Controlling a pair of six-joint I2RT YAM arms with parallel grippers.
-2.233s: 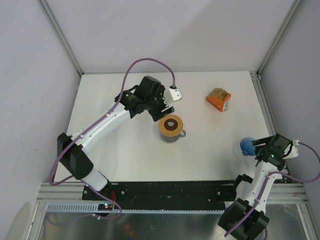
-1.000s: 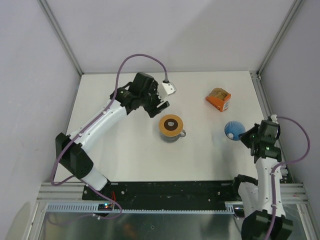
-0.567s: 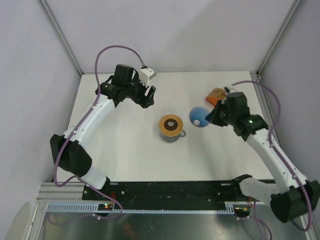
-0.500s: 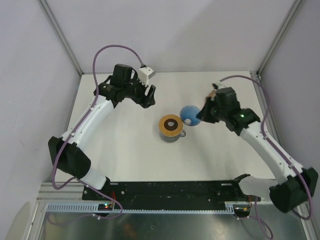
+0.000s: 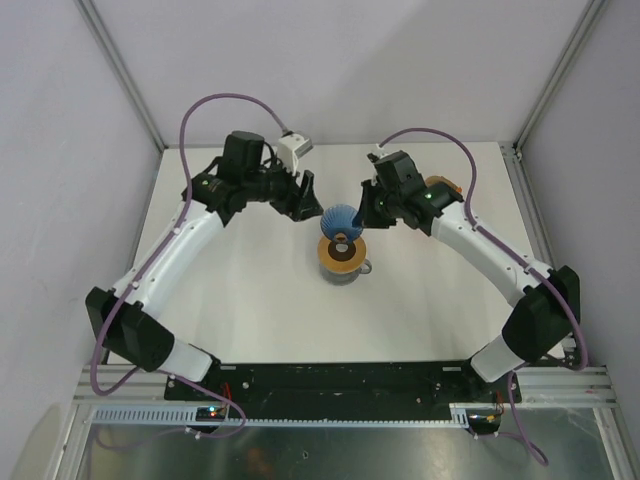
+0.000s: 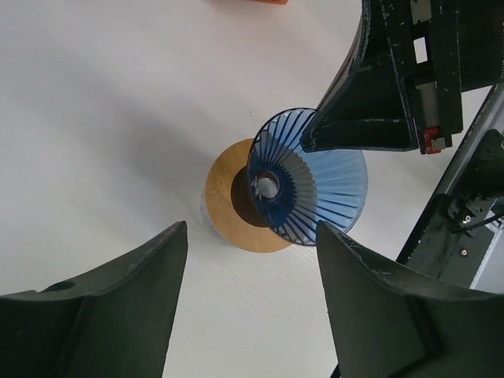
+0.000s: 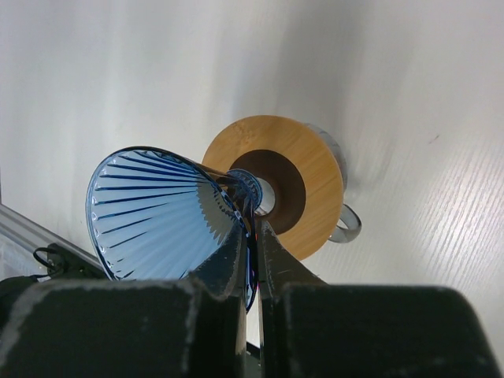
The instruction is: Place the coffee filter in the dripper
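The dripper (image 5: 340, 219), a dark-blue ribbed translucent cone, hangs tilted just above the grey mug (image 5: 343, 270). Its narrow end (image 7: 253, 191) points at the dark hole of the flat orange ring (image 7: 315, 169) on the mug. My right gripper (image 5: 362, 221) is shut on the dripper's wall, one finger inside the cone and one outside (image 7: 253, 228). My left gripper (image 5: 300, 200) hovers open and empty just left of the dripper (image 6: 315, 189), looking down on the ring (image 6: 228, 213). The coffee filter is mostly hidden behind my right arm.
The orange box of filters (image 5: 443, 186) stands at the back right, mostly hidden behind my right arm; a sliver of it shows at the top edge (image 6: 252, 1). The mug's handle (image 7: 351, 224) points to the near right. Grey walls enclose the white table (image 5: 250, 310).
My right arm has swung from the table's right edge to the middle, carrying the dripper over the mug. My left gripper rose a little and now sits beside the dripper.
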